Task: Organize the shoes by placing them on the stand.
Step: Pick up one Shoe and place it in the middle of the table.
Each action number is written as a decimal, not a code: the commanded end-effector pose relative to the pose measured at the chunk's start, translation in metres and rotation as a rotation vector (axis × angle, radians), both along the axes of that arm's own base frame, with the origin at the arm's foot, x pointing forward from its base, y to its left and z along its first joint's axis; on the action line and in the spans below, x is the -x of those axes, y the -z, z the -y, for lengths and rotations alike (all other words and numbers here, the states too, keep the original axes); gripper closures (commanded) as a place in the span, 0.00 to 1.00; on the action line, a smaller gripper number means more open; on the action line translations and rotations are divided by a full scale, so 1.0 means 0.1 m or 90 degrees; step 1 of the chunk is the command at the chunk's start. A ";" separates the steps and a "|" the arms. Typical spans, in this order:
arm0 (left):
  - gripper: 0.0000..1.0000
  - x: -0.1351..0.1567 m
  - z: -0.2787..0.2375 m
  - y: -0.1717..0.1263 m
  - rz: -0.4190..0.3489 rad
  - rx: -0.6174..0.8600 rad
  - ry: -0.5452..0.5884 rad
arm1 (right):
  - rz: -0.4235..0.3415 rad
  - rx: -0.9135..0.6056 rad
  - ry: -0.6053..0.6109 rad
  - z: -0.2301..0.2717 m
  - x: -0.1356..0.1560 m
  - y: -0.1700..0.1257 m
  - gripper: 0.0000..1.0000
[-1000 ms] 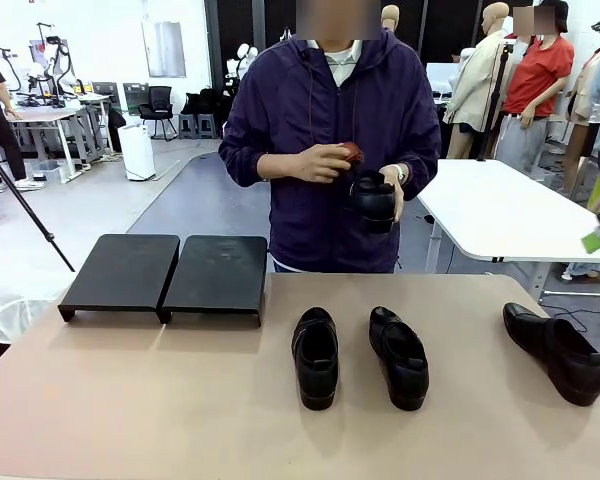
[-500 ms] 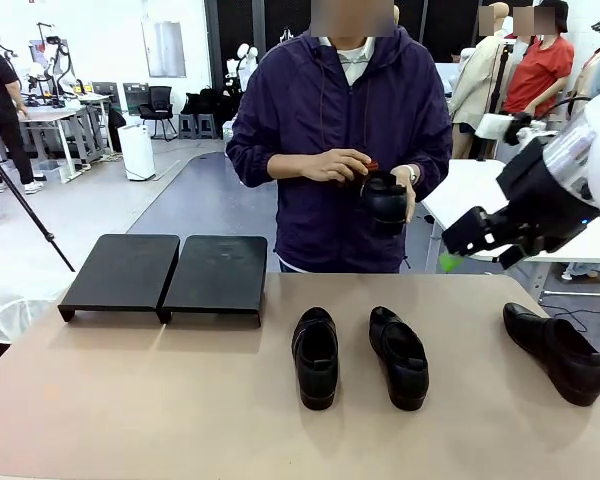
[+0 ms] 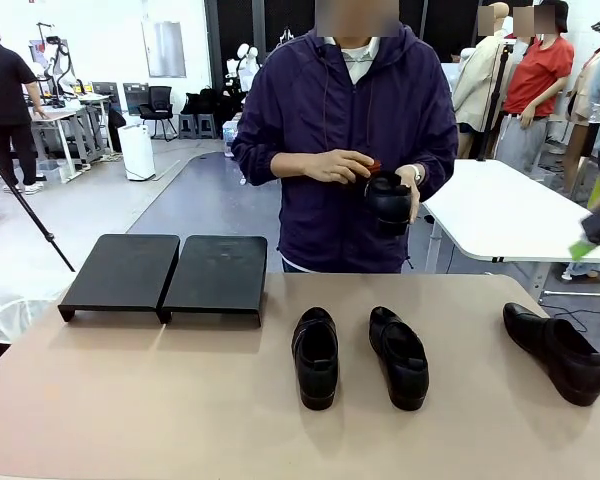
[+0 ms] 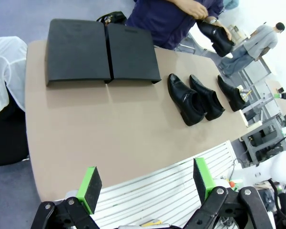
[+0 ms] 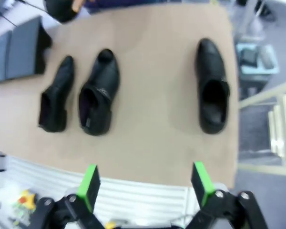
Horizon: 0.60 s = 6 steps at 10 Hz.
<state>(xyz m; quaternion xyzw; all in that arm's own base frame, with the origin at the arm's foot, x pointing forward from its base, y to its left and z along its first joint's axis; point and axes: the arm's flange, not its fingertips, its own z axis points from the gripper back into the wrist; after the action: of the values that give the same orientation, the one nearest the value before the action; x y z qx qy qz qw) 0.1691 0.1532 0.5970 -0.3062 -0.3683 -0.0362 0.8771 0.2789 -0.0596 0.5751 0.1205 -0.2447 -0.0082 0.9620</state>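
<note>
Both grippers wide open and empty. Left gripper (image 4: 145, 180) high above the near edge of the table (image 4: 86, 133), green pads well apart, nothing between them. Right gripper (image 5: 145, 181) likewise high over the near edge, toward the 4 o'clock side, pads spread with nothing in the gap.

Clock set with 12 o'clock toward the person (image 3: 345, 120) standing at the far side.

Stand (image 3: 216, 270) at about 10 o'clock on the table: two flat black platforms side by side, edges touching, close to the far edge.

Three shoes flat on the table, all apart from the stand:
- first shoe (image 3: 316, 356) just right of centre, nearest the stand, toe toward about 12 o'clock, heel toward 6;
- second shoe (image 3: 399, 356) just beside it on the 3 o'clock side, not touching, toe turned slightly toward 11 o'clock;
- third shoe (image 3: 555, 351) well apart at about 3 o'clock, near the table's right edge, toe toward 11 o'clock.

Fourth shoe (image 3: 388, 200) off the table, held at chest height by the person, toe pointing up. One hand (image 3: 330, 165) holding a reddish-brown brush against its upper end, the other hand (image 3: 412, 185) against its side.
</note>
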 end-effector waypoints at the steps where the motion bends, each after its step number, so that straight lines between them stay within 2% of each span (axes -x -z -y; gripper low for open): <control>1: 0.00 0.01 -0.01 0.01 0.008 0.005 0.010 | -0.025 0.004 0.003 0.48 0.12 0.12 0.00; 3: 0.00 0.01 -0.01 0.01 0.008 0.005 0.010 | -0.024 -0.011 0.038 0.66 0.12 0.19 0.00; 6: 0.00 0.01 -0.01 0.01 0.008 0.005 0.010 | -0.001 -0.003 -0.034 0.38 -0.09 0.25 0.00</control>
<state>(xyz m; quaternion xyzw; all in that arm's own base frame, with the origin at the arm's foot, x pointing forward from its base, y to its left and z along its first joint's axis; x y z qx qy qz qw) 0.1691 0.1533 0.5970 -0.3061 -0.3684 -0.0364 0.8771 0.2756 -0.1104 0.5546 0.1246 -0.2262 -0.0162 0.9659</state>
